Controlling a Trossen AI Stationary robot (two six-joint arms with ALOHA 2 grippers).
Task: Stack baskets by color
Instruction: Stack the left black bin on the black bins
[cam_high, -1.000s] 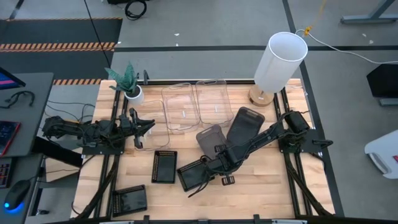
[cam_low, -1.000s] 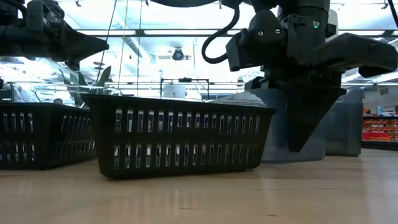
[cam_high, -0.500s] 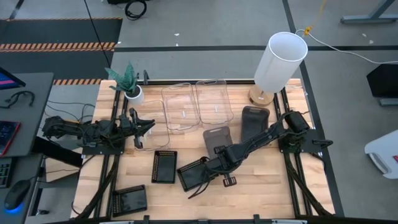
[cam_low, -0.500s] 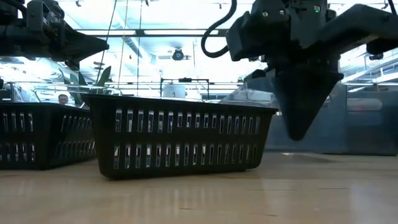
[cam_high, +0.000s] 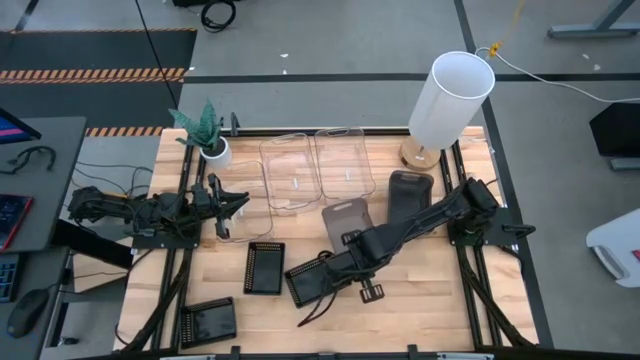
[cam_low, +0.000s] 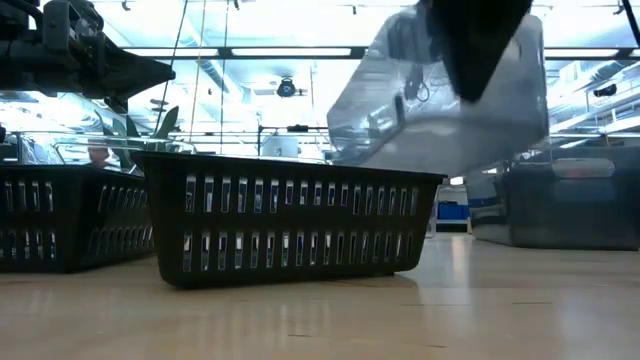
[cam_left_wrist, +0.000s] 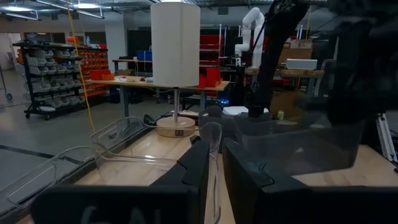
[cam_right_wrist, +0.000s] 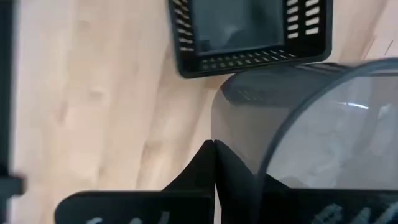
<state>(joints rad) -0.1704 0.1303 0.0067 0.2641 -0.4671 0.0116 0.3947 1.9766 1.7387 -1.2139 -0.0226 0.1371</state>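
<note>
— Which basket do you have?

— A grey basket (cam_high: 347, 217), pinched by its rim in my right pincer (cam_high: 352, 240), a little right of the bench's (cam_high: 420, 315) middle. My fingers are shut tight on the wall. From table height, that basket (cam_low: 445, 95) hangs tilted in the air, clear of the wood, above and behind the nearest black basket (cam_low: 290, 230).

— Where are the other greys?

— I can make out only one more: a second grey basket (cam_high: 405, 192) lies flat just right of the lifted one, toward the right edge, partly under my arm.

— And the black ones?

— Three. One black basket (cam_high: 312, 284) sits by my pincer on its front-left side, another (cam_high: 264, 268) just left of that, and a third (cam_high: 209, 322) by the front left corner. My wrist camera looks down on one black perforated basket (cam_right_wrist: 249, 31) beyond the grey rim (cam_right_wrist: 280, 124) I hold.

— The clear ones?

— Two clear baskets (cam_high: 288, 175) (cam_high: 343, 160) sit side by side against the back edge, left of the white lamp shade (cam_high: 450, 100) at the back right corner. The potted plant (cam_high: 208, 135) stands at the back left corner.

— Your other arm?

— My left pincer (cam_high: 232, 207) waits high at the left edge, pointing toward the clear baskets, its fingers (cam_left_wrist: 199, 171) a narrow slit apart and holding nothing.
</note>
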